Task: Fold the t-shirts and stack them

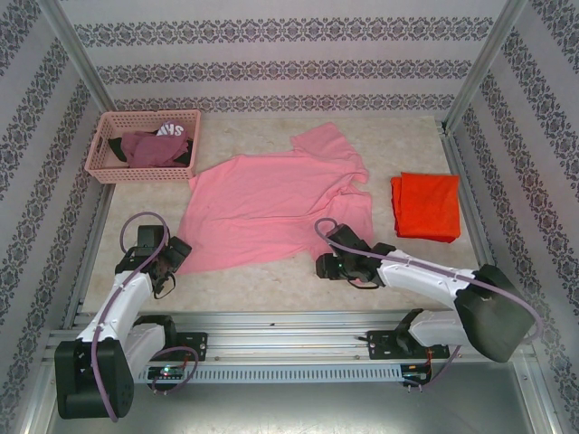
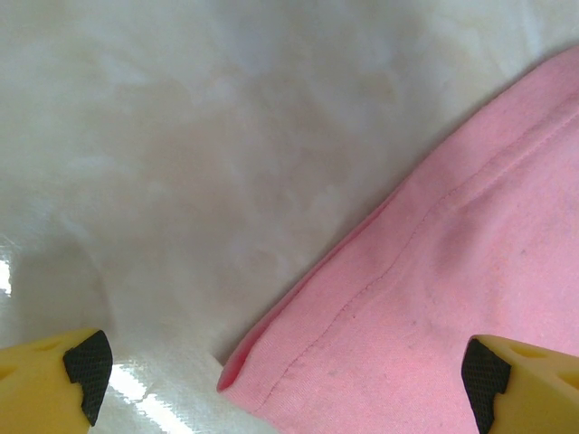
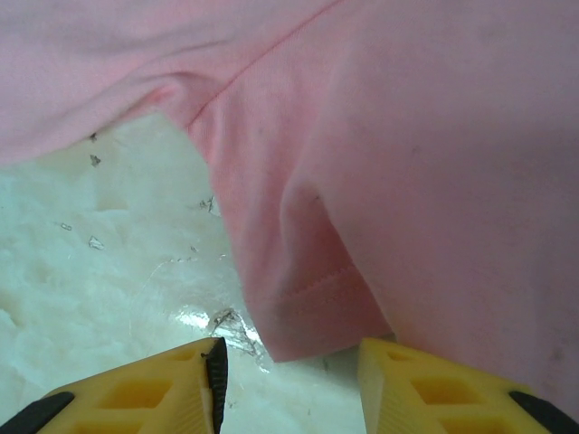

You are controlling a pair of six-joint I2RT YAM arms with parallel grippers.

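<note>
Starting the fold on the pink tee, flat on the counter, orange tee folded at right: my left jaws released wide at its near-left hem corner, right jaws part-spread, empty, at the near sleeve's end; next, I reckon, pinch both.

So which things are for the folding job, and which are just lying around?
For the job: pink t-shirt, folded orange-red t-shirt, pink basket, maroon clothes inside it.
Just lying about: nothing.
</note>
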